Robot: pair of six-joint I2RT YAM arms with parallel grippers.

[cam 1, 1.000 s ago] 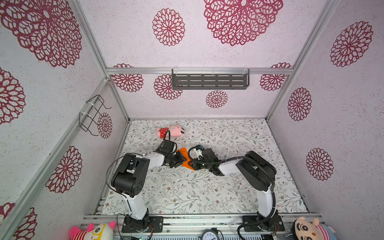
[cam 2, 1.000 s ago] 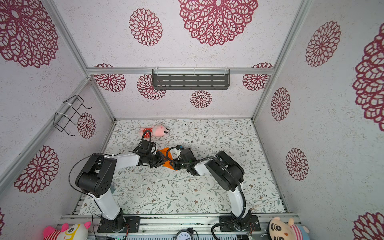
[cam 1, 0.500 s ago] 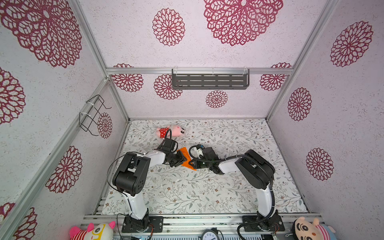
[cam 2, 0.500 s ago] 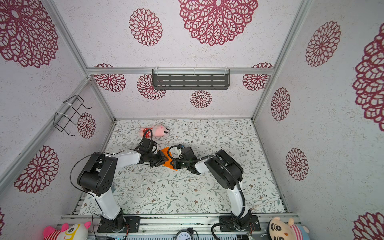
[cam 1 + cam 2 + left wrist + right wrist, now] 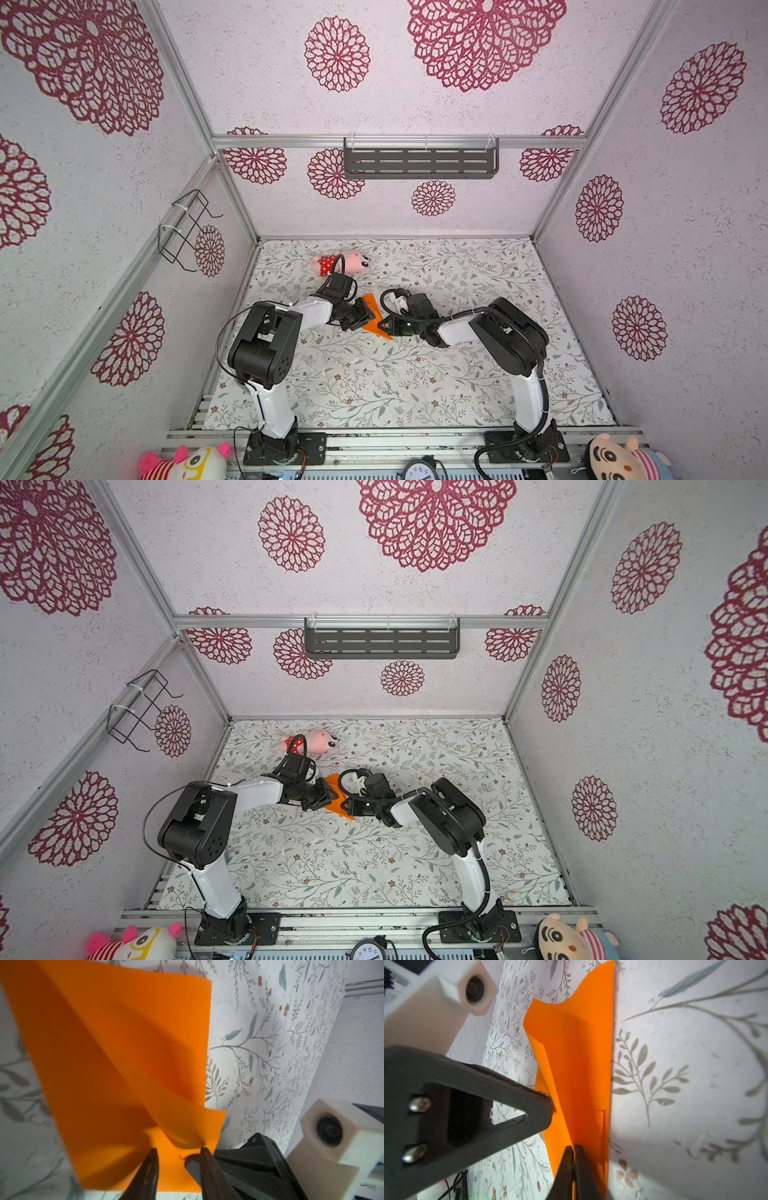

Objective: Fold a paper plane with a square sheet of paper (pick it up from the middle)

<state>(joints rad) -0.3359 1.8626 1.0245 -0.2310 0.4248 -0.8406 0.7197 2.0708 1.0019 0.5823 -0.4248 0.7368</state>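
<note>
Compared with a second ago, the right gripper (image 5: pixel 574 1148) is now brought fully together. A raised flap of the thin, bright orange square sheet of paper (image 5: pixel 124 1043) is pinched at its tips; in the right wrist view the flap is seen ending exactly there. Before, its jaws were not completely closed. It is judged that the flap is now secured, so the next fold can be pulled over.

The left gripper (image 5: pixel 178 1153) is held partly open. A clear gap is seen between its fingers (image 5: pixel 150 1159) and nothing is clamped. The tips appear to be set on the lower layer of the sheet, just beside the right gripper, but firm contact cannot be confirmed.

The sheet, already partly folded, is lying on the white floral table cloth (image 5: pixel 374 374), directly between the two grippers. One long straight edge is laid flat on the cloth, on the side of the right gripper away from the left one. The lifted flap edge is curved and free.

Beyond the left gripper a pink plush toy with red dotted shorts (image 5: pixel 345 262) is found, near the sheet but apart from it. Toward the arm bases the cloth is bare, so room for pulling is given there.
</note>
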